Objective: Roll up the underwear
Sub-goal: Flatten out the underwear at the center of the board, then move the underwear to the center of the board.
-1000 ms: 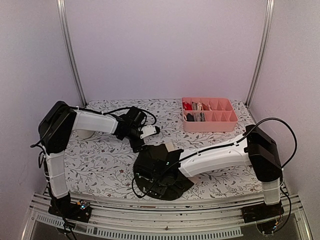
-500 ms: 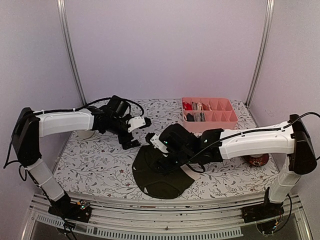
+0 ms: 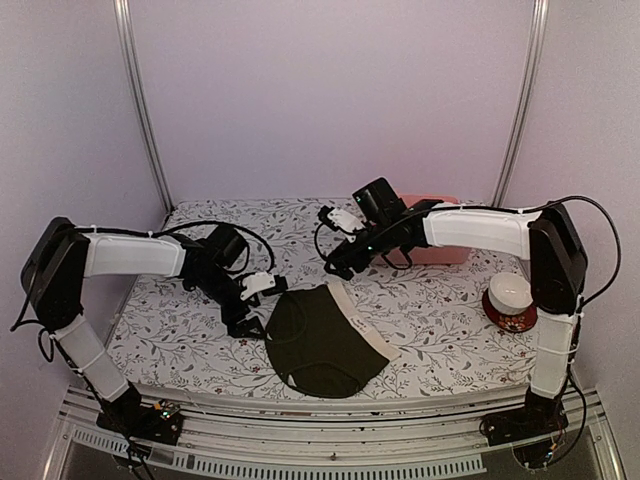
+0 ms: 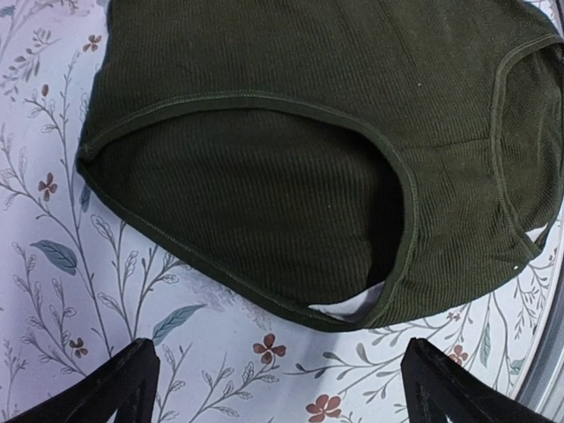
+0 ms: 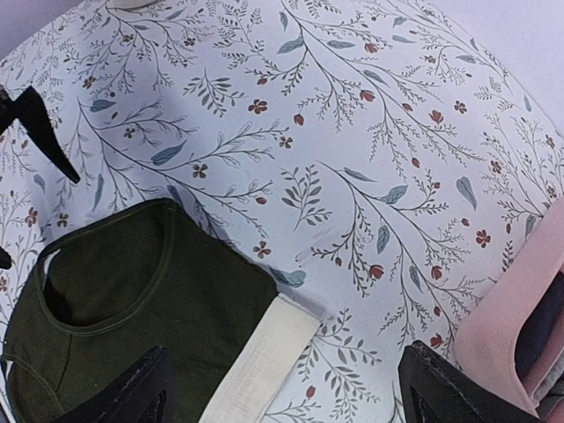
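Observation:
One piece of underwear (image 3: 318, 342), dark olive with a whitish waistband (image 3: 366, 327), lies spread flat near the table's front middle. My left gripper (image 3: 257, 306) sits low at its left edge, open. In the left wrist view the underwear (image 4: 300, 150) fills the upper frame, and bare cloth-covered table lies in the left gripper (image 4: 282, 398). My right gripper (image 3: 336, 246) hangs open above the table behind the garment. Its view shows the underwear (image 5: 132, 308) and waistband (image 5: 257, 359) at lower left, and the right gripper (image 5: 291, 398) has nothing in it.
A pink divided tray (image 3: 447, 252) stands at the back right, mostly hidden behind the right arm; its corner (image 5: 515, 313) shows in the right wrist view. A red and white bowl (image 3: 510, 300) sits at the right edge. A floral cloth (image 3: 170, 320) covers the table.
My right arm has lifted off the underwear and swung back toward the tray, leaving the garment flat. My left gripper has come forward to the garment's left edge.

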`<state>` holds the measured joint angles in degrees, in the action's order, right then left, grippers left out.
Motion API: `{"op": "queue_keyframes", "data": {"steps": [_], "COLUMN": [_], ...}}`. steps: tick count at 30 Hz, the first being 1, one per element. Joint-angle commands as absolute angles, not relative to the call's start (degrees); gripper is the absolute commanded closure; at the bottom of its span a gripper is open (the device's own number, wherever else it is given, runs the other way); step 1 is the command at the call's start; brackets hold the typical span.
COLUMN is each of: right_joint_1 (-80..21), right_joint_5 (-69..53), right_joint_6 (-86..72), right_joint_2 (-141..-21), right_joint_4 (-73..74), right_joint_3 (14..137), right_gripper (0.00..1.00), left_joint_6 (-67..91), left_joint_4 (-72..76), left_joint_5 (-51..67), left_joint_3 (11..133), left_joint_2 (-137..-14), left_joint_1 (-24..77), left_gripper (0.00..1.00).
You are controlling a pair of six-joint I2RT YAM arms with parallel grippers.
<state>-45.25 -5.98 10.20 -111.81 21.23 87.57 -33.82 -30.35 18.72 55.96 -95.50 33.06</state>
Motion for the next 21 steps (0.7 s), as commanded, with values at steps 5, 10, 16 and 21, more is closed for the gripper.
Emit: {"op": "queue_keyframes", "data": {"steps": [5,10,16,21], "right_joint_1": [-41.25,-40.82,-39.83,-39.02], "right_joint_5": [-14.45,-13.57,-12.61,-14.11], "right_joint_6": [21.64,28.03,31.67,35.58], "right_joint_2": [-125.46,-130.77,-138.38,-141.35], "right_joint_4": [34.24,40.34,47.99,50.77], "right_joint_3": [101.63,108.44,117.19,119.83], "right_gripper": [0.13,0.13,0.13,0.13], "left_joint_6": [-34.55,-34.16,-33.51,-32.94], "left_joint_4": [-32.03,-31.68,-29.56,-28.35], "left_joint_5": [23.90,22.18,17.44,13.82], "left_joint_3": [56.06,56.51,55.95,55.60], "left_joint_2": [-97.54,-99.31,-101.92,-102.91], "left_joint_1": [32.60,33.10,34.07,34.27], "left_gripper": [0.02,0.01,0.01,0.01]}}
